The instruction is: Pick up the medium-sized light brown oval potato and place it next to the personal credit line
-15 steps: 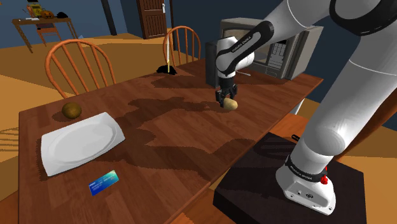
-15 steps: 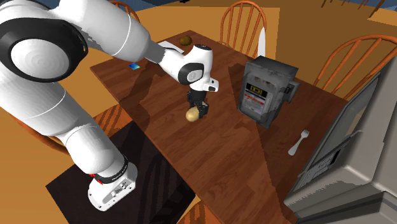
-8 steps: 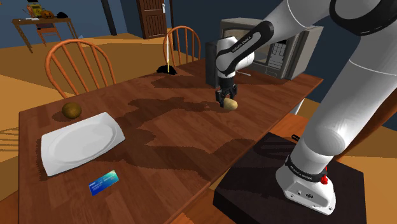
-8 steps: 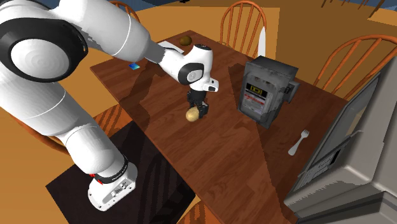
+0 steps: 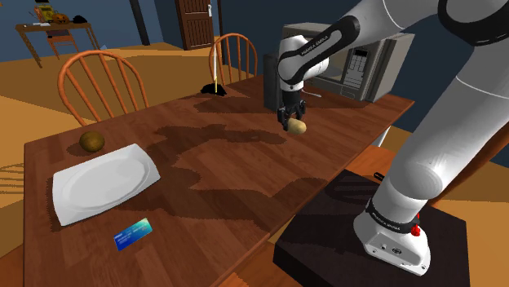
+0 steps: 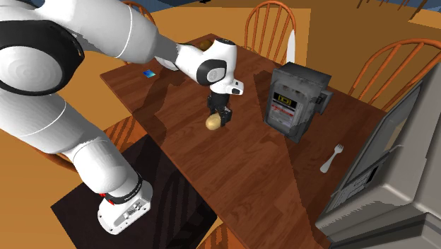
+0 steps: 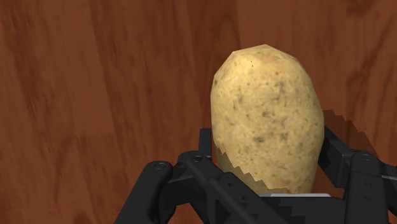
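A light brown oval potato [image 5: 297, 126] [image 6: 212, 122] [image 7: 267, 118] hangs a little above the dark wooden table [image 5: 212, 163], clasped between the black fingers of my gripper [image 5: 292, 122] [image 6: 218, 119] [image 7: 267, 184], which is shut on it. The blue card [image 5: 134, 233] [image 6: 149, 73] lies flat near the table's front edge, at the shoulder view's lower left, far from the gripper. In the wrist view the potato stands upright between the fingers over bare wood.
A white plate [image 5: 102, 181] lies beside the card, with a brown round object [image 5: 92, 142] behind it. A dark grey box [image 6: 295, 101], a fork [image 6: 330, 160], a microwave [image 5: 343, 61] and wooden chairs [image 5: 102, 81] surround the table.
The gripper has risen slightly with the potato, lifting it off the table. The arm's upper links have shifted upward too.
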Tool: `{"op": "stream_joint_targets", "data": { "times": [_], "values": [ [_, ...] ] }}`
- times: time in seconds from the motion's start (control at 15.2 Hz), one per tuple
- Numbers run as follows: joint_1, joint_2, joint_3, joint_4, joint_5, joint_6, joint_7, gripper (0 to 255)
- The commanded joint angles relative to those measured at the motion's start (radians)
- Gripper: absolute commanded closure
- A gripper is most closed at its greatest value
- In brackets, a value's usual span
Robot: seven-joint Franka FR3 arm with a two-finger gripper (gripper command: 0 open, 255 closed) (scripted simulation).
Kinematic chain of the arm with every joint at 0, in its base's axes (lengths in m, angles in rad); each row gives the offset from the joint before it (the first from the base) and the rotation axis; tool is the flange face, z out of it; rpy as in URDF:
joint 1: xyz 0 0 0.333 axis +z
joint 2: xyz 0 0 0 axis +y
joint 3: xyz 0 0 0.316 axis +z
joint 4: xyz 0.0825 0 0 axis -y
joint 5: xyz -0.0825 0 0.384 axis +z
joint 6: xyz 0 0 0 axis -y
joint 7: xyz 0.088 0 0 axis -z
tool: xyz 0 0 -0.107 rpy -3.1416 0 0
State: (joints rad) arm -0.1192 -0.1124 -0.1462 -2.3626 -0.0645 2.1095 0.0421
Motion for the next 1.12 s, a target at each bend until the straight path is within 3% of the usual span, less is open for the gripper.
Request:
{"op": "stream_joint_targets", "data": {
  "times": [0.0, 1.06],
  "values": [
    [0.0, -0.012, 0.001, 0.017, -0.001, -0.03, 0.0, 255],
    [0.001, -0.099, 0.008, 0.151, -0.005, -0.251, 0.0, 255]
  ]
}}
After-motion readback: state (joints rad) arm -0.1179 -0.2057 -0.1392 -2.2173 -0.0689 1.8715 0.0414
